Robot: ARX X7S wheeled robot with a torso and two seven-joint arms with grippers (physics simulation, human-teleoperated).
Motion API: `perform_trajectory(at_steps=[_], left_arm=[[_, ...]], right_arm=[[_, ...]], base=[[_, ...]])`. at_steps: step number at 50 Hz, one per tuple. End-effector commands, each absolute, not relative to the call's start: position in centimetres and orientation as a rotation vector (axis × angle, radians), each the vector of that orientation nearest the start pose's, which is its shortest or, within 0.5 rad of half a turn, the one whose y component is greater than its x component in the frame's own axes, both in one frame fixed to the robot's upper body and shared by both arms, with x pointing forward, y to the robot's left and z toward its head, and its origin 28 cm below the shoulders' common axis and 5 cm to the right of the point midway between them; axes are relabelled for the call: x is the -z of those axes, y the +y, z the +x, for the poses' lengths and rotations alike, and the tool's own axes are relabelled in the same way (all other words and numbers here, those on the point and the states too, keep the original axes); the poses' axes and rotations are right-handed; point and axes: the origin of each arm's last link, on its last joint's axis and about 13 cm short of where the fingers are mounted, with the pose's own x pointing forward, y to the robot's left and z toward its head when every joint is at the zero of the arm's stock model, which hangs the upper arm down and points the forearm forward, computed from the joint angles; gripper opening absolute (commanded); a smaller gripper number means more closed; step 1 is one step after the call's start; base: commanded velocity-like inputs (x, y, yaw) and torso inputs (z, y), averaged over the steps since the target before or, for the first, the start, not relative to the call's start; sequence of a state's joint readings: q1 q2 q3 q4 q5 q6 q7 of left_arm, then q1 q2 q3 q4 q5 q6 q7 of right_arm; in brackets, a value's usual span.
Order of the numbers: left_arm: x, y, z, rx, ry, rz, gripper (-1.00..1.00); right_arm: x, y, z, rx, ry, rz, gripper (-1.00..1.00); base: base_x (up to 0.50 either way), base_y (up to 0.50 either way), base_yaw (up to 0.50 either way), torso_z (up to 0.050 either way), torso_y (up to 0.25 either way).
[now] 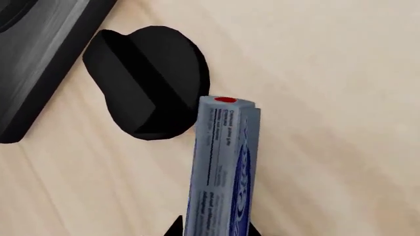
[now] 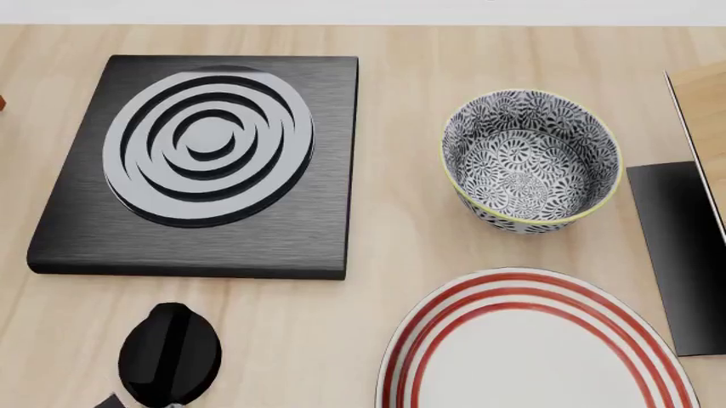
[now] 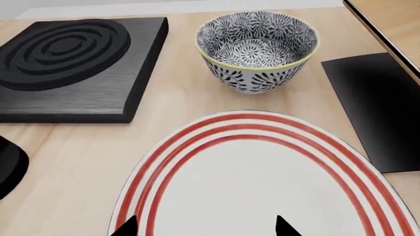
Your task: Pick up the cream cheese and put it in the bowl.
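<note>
In the left wrist view the cream cheese [image 1: 220, 167], a silver-grey box with blue lettering and a red spot on its far end, stands out between the two black fingertips of my left gripper [image 1: 213, 231], which is shut on it above the wooden table. The head view does not show the box. The bowl [image 2: 531, 161], black-and-white floral with a yellow-green rim, stands upright and empty at the back right; the same bowl [image 3: 257, 49] shows in the right wrist view. My right gripper [image 3: 206, 231] hangs open over the plate, holding nothing.
A white plate with red rings [image 2: 533, 340] lies in front of the bowl. A black stove plate [image 2: 204, 161] lies at the back left, and a black knob [image 2: 170, 353] sits near the front left, close beside the held box [image 1: 147, 81]. A black panel [image 2: 681, 255] and a wooden edge [image 2: 703, 110] border the right.
</note>
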State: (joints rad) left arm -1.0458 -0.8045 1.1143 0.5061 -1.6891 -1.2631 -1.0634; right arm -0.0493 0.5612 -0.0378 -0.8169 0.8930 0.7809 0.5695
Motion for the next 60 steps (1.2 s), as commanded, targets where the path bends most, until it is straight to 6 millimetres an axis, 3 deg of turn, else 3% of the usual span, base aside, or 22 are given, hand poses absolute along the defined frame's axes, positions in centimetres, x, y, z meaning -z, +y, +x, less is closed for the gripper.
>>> perform_trajectory(at_steps=[1,16,20,24,28,31,45,47,49,52,53,54,56,60], left_arm=[[-17.6,21.8,17.5,0.395,0.689,0.784,-1.00],[-20.1,21.4,15.6,0.405,0.576,0.743,-1.00],[-19.6,21.1,15.8,0.383,0.568,0.715,-1.00],[-20.4,21.0,15.5,0.375,0.535,0.694,-1.00],[-21.6,20.8,15.4,0.363,0.476,0.569,-1.00],[-21.4,20.5,15.3,0.355,0.437,0.585,-1.00],[-24.5,19.5,14.0,0.428,0.293,0.329,-1.00],[-23.3,19.3,14.1,0.437,0.267,0.292,-1.00],[-25.0,19.3,13.9,0.450,0.255,0.265,-1.00],[-25.7,19.1,13.7,0.488,0.229,0.176,-1.00],[-25.7,19.0,13.7,0.488,0.228,0.166,-1.00],[-24.4,18.7,14.0,0.488,0.235,0.156,-1.00],[-25.8,18.7,13.9,0.508,0.224,0.111,-1.00],[-26.5,18.5,13.8,0.542,0.189,0.021,-1.00]], right_arm=[[-12.6,-12.5,15.1,-0.077,0.227,0.040,1.00],[-12.8,-12.3,14.9,-0.080,0.223,0.033,1.00],[-12.9,-12.2,14.8,-0.081,0.220,0.033,1.00],[-12.9,-12.1,14.9,-0.083,0.221,0.032,1.00],[-13.1,-12.1,14.8,-0.081,0.216,0.030,1.00],[-13.2,-12.1,14.9,-0.081,0.215,0.032,1.00],[-13.4,-11.8,14.4,-0.089,0.194,0.041,1.00],[-13.4,-11.8,14.4,-0.090,0.191,0.043,1.00],[-13.4,-11.8,14.3,-0.096,0.190,0.054,1.00],[-13.4,-11.8,14.1,-0.103,0.186,0.070,1.00],[-13.4,-11.8,14.1,-0.104,0.186,0.077,1.00],[-13.5,-11.8,14.0,-0.112,0.186,0.090,1.00],[-13.6,-11.8,13.8,-0.117,0.181,0.093,1.00],[-13.8,-11.9,13.4,-0.122,0.165,0.128,1.00]], base=[[0.00,0.00,0.00,0.000,0.000],[0.00,0.00,0.00,0.000,0.000],[0.00,0.00,0.00,0.000,0.000],[0.00,0.00,0.00,0.000,0.000],[0.00,0.00,0.00,0.000,0.000],[0.00,0.00,0.00,0.000,0.000],[0.00,0.00,0.00,0.000,0.000],[0.00,0.00,0.00,0.000,0.000],[0.00,0.00,0.00,0.000,0.000],[0.00,0.00,0.00,0.000,0.000],[0.00,0.00,0.00,0.000,0.000],[0.00,0.00,0.00,0.000,0.000],[0.00,0.00,0.00,0.000,0.000],[0.00,0.00,0.00,0.000,0.000]])
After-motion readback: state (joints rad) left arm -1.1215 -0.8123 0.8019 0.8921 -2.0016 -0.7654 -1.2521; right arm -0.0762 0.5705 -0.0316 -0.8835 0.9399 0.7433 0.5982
